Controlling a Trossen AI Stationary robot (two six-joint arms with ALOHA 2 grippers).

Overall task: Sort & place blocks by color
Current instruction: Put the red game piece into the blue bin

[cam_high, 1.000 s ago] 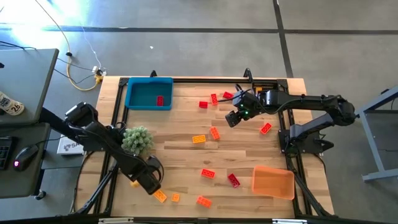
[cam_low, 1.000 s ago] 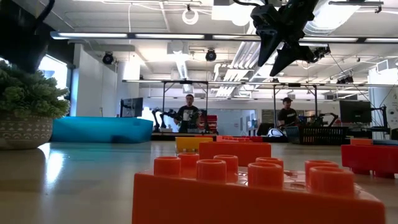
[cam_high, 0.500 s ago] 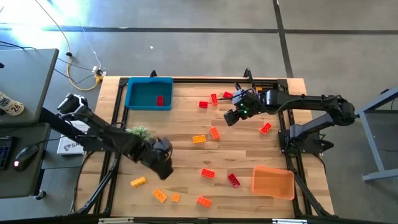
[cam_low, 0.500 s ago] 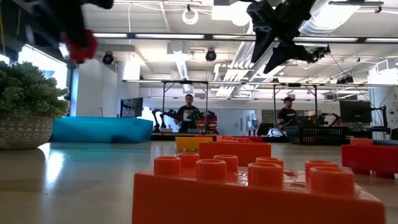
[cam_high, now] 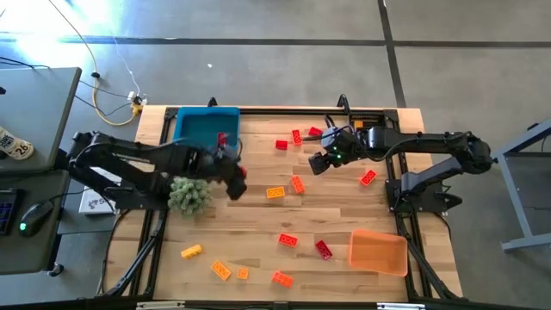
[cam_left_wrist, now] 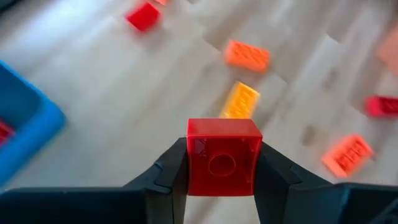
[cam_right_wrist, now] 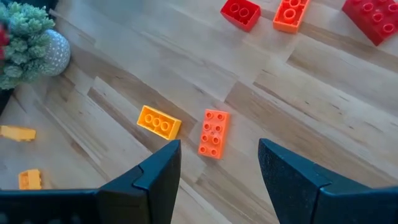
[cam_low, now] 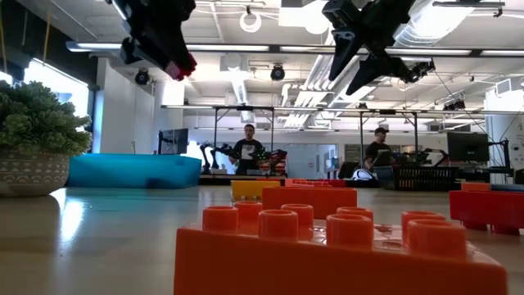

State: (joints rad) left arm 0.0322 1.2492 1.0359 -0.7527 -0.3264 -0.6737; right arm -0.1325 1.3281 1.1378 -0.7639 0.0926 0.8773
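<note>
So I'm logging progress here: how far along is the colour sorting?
Early days. Done: one small red plastic brick lies in the blue tray; the orange tray holds nothing. In hand: the left claw carries a red square brick beside the blue tray. Left: red, orange and yellow bricks scattered across the wooden table. The right claw hovers open.

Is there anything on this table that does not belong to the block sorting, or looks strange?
One thing stands out: a green spiky plant ball in a small pot sits near the table's left edge among the scattered blocks. It is no brick. Nothing looks spilled or damaged.
</note>
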